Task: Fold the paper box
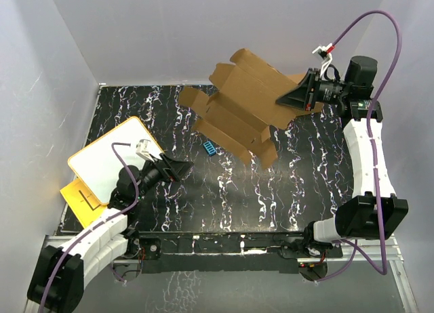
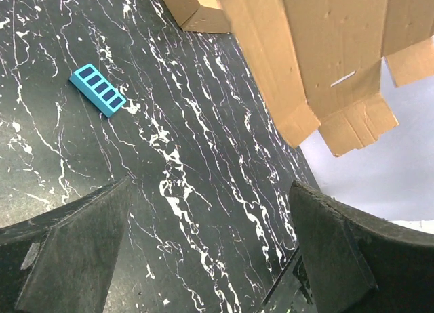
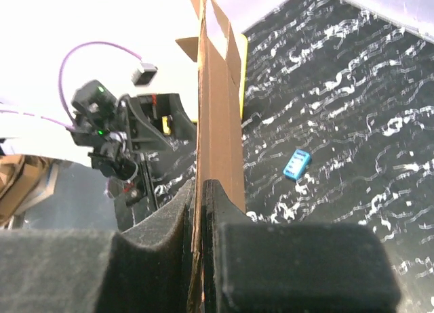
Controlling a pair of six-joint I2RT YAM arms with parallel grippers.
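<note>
The paper box (image 1: pixel 237 103) is a flat brown die-cut cardboard sheet with flaps, held tilted above the far middle of the table. My right gripper (image 1: pixel 289 98) is shut on its right edge. In the right wrist view the sheet (image 3: pixel 220 123) runs edge-on between the two pads, and the gripper (image 3: pixel 201 191) pinches it. My left gripper (image 1: pixel 183 168) hovers low over the near left of the table, open and empty, apart from the sheet. In the left wrist view the gripper (image 2: pixel 211 191) has wide-spread fingers, with the cardboard (image 2: pixel 319 55) above and ahead.
A small blue block (image 1: pixel 210 148) lies on the black marbled table (image 1: pixel 271 191) below the sheet; the block (image 2: pixel 98 89) is to the right of and slightly beyond my left gripper. A white board with a yellow rim (image 1: pixel 108 160) and a yellow piece (image 1: pixel 81 198) sit at the left edge.
</note>
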